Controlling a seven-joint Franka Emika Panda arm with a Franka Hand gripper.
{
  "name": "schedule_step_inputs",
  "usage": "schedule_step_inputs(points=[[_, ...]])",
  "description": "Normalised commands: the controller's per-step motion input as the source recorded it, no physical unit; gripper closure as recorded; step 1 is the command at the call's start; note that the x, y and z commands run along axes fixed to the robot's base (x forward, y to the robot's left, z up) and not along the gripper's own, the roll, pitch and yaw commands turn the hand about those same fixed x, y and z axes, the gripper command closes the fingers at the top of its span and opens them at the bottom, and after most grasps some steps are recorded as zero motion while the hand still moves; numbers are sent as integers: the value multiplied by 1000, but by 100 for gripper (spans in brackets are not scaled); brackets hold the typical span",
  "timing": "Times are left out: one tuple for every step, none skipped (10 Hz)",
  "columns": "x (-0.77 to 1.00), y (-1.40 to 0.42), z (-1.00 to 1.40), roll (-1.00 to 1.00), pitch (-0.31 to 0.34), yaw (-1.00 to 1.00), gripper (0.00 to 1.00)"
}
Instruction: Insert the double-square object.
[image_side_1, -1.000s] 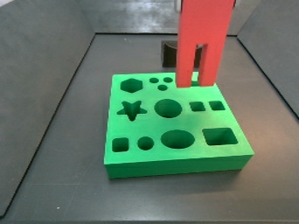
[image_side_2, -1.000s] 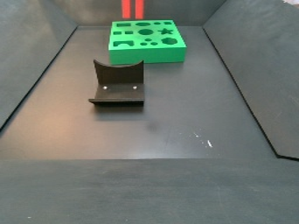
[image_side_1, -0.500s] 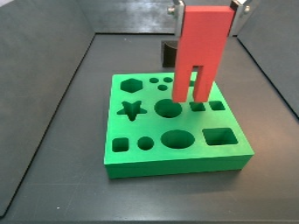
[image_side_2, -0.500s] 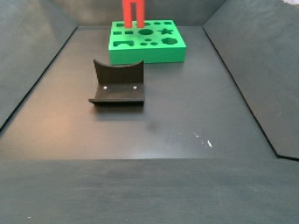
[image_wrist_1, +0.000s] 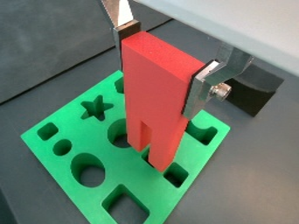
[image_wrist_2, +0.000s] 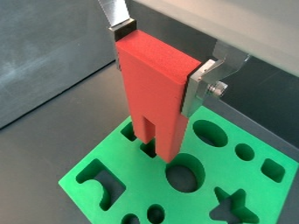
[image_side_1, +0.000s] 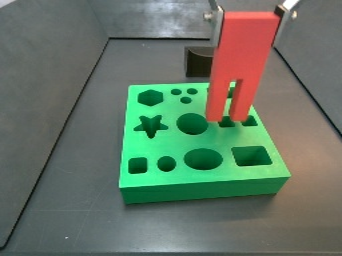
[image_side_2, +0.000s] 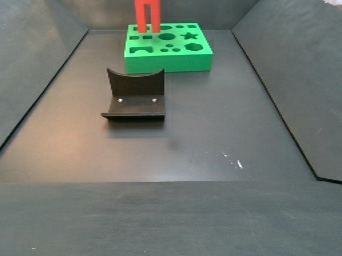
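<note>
The double-square object (image_side_1: 243, 55) is a tall red block, held upright with its two prongs pointing down. My gripper (image_side_1: 250, 12) is shut on its solid top end, and a silver finger (image_wrist_1: 208, 83) presses each side. It shows in both wrist views (image_wrist_2: 158, 92). The prong tips are above the green board (image_side_1: 160, 170), near the pair of small square holes near its right edge. How high they hang I cannot tell. In a side view the block (image_side_2: 147, 14) stands over the board (image_side_2: 167, 48) at the far end of the floor.
The board has other cut-outs: a star (image_side_1: 151, 125), a hexagon (image_side_1: 151, 97), round holes (image_side_1: 201, 158) and a larger square (image_side_1: 250, 155). The dark fixture (image_side_2: 134, 95) stands on the floor in front of the board. Dark walls enclose the floor on both sides.
The gripper has come down with the red block and shifted slightly right. The prongs were above the board and are still above it, near the two square holes.
</note>
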Motion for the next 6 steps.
schedule_step_inputs(points=[[740,0,-214,164,107,17,100],[646,0,-194,191,156,43,100],[666,0,-163,206,181,29,100],[723,0,-171,193,187,17,100],[763,0,-211,164,176,54,100],[740,0,-226,130,154,66,100]])
